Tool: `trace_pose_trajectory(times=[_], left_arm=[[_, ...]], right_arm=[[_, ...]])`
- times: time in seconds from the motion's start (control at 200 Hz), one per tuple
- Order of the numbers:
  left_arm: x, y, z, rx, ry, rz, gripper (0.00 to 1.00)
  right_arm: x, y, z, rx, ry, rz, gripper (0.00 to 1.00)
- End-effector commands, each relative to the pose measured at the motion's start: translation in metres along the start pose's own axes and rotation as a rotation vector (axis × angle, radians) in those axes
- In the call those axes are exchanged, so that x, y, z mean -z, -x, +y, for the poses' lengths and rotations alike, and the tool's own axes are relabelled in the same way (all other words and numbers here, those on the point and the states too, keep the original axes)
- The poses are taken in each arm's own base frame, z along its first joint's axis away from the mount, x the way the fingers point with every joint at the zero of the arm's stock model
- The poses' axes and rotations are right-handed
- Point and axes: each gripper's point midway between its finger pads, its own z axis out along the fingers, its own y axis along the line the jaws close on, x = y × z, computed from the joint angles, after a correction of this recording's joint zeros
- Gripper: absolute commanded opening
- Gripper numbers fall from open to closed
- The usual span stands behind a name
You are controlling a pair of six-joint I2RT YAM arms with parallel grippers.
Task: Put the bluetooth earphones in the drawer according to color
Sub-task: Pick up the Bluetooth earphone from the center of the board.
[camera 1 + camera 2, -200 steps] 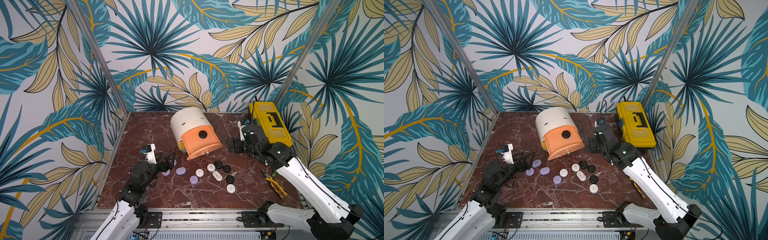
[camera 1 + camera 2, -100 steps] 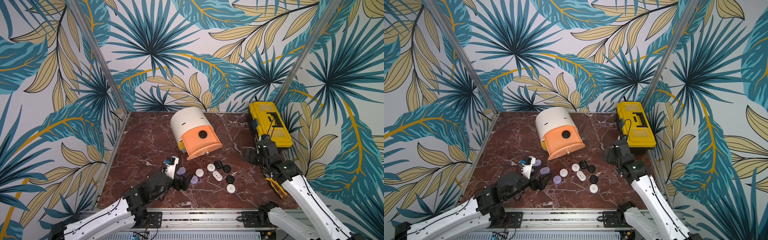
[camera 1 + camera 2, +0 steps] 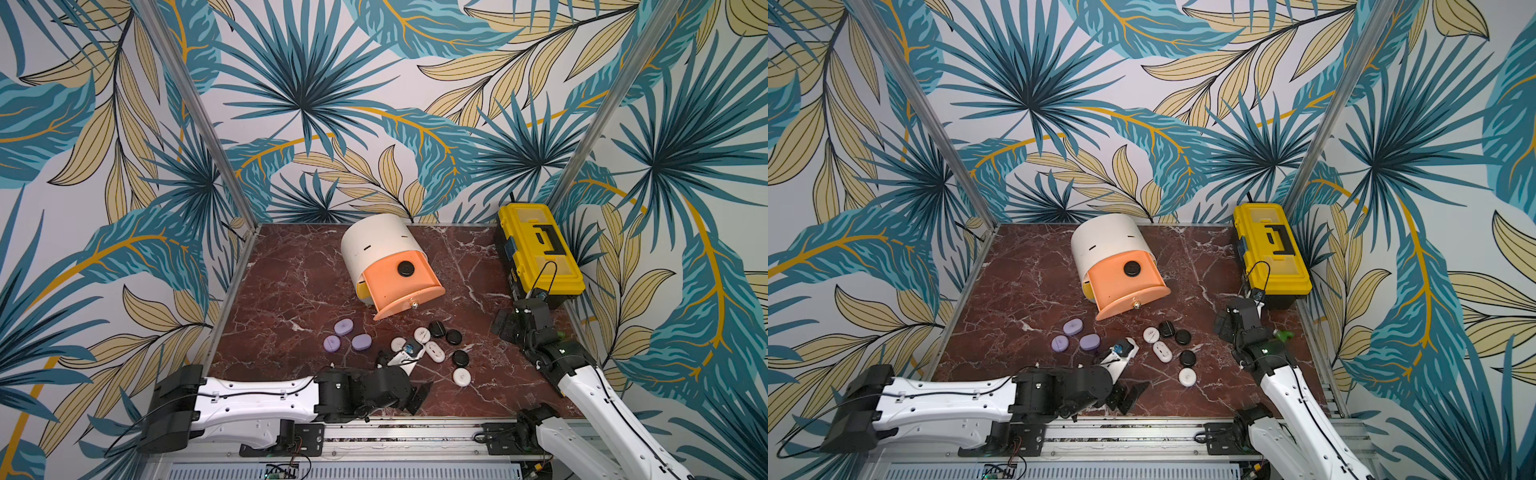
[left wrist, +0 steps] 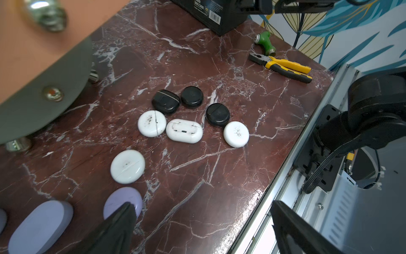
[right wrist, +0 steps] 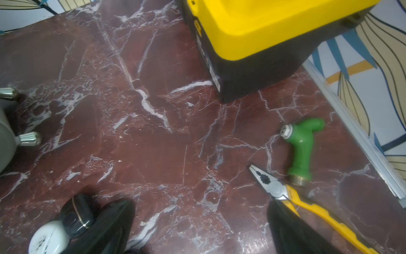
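Peach top drawer of the cabinet pulled out, one black case inside, unchanged over the last second. Other cases loose on the marble table in front of the cabinet: purple cases off toward the left arm's side, white cases and black cases mixed just before the open drawer. Left gripper: gone from beside the purple group, now low and farther out in front of the cabinet, by the table's front edge; jaws wide, nothing between them, one finger above a fourth purple case. Right gripper: drawn back from the cabinet's side toward the yellow toolbox; jaws wide, empty. Likely meaning: no case picked up in this interval, sorting barely begun. Yellow drawer beneath seemingly shut; no open place yet for purple or white.
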Motion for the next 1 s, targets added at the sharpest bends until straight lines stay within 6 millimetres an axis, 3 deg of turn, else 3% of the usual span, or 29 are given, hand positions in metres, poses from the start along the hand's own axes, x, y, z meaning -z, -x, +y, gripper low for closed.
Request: trace_pose_trajectory(times=[0.0, 0.285, 0.426, 0.641, 0.756, 0.991], left_arm=[[-0.015, 0.009, -0.021, -0.045, -0.009, 0.045, 1.0], [-0.073, -0.017, -0.058, -0.131, 0.013, 0.297, 1.0], [-0.095, -0.027, -0.064, -0.149, 0.049, 0.372, 1.0], [-0.126, -0.039, -0.054, -0.098, 0.093, 0.49, 1.0], [-0.14, -0.036, -0.049, -0.052, 0.085, 0.504, 1.0], [-0.161, -0.033, -0.046, -0.037, 0.085, 0.538, 0.96]], right_arm=[[-0.001, 0.007, -0.016, -0.077, -0.078, -0.066, 0.99], [0.015, 0.018, -0.036, -0.16, -0.162, -0.124, 0.99], [0.028, 0.021, -0.048, -0.193, -0.167, -0.18, 1.0], [0.053, 0.026, -0.066, -0.26, -0.141, -0.296, 0.99], [0.063, 0.026, -0.073, -0.306, -0.118, -0.354, 0.99], [0.068, 0.027, -0.077, -0.323, -0.111, -0.385, 0.99]])
